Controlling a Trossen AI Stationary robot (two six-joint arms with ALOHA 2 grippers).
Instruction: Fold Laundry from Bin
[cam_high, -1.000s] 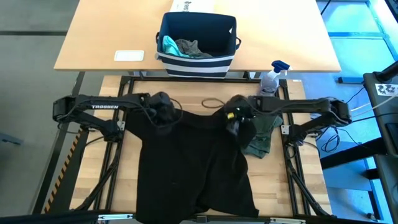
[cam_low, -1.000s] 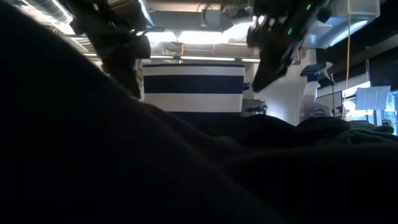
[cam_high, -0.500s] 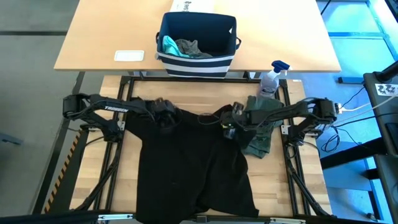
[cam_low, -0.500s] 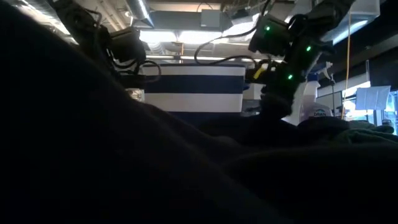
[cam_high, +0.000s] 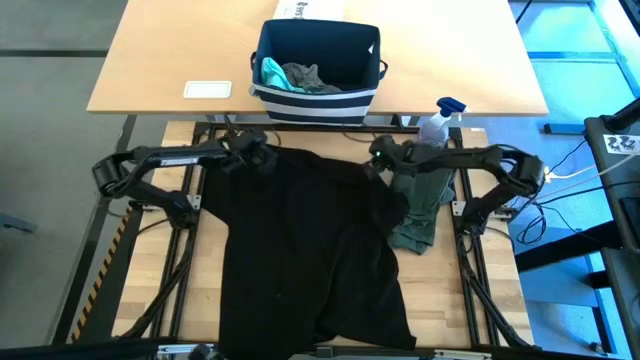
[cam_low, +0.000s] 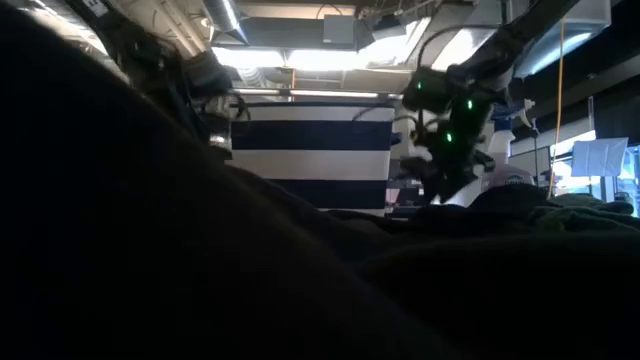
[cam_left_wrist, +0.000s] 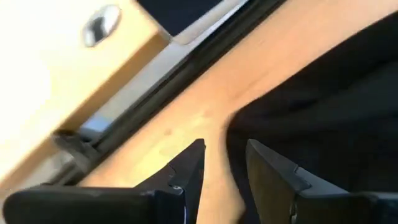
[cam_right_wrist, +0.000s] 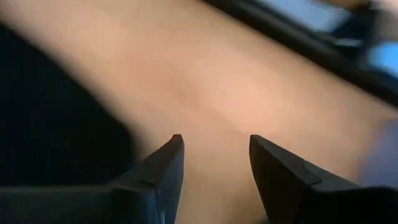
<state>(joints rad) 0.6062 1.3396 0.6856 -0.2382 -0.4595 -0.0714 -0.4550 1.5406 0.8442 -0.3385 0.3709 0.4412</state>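
Observation:
A large black T-shirt lies spread on the wooden table, its near hem at the near edge. My left gripper stands open at the shirt's far left corner. In the left wrist view its fingers are over bare wood, right at the cloth's edge. My right gripper stands open at the far right corner, with wood between its fingers. An olive-green piece lies crumpled beside the shirt's right side. The striped bin behind the table holds a teal piece and a grey piece. My left gripper has the black shirt's far edge right beside one finger. I cannot tell whether it touches the cloth. My right gripper hangs over bare wood with the shirt's edge to one side, and I cannot tell whether it touches the cloth.
A spray bottle stands at the table's far right corner, close to my right arm. A white card lies on the lighter desk beside the bin. Bare wood shows along the table's left side.
Both grippers have gone toward the table's far edge and sunk lower, turning as they went. The black shirt's far part now reaches farther toward the far edge and lies flatter. Its near hem has stayed where it was.

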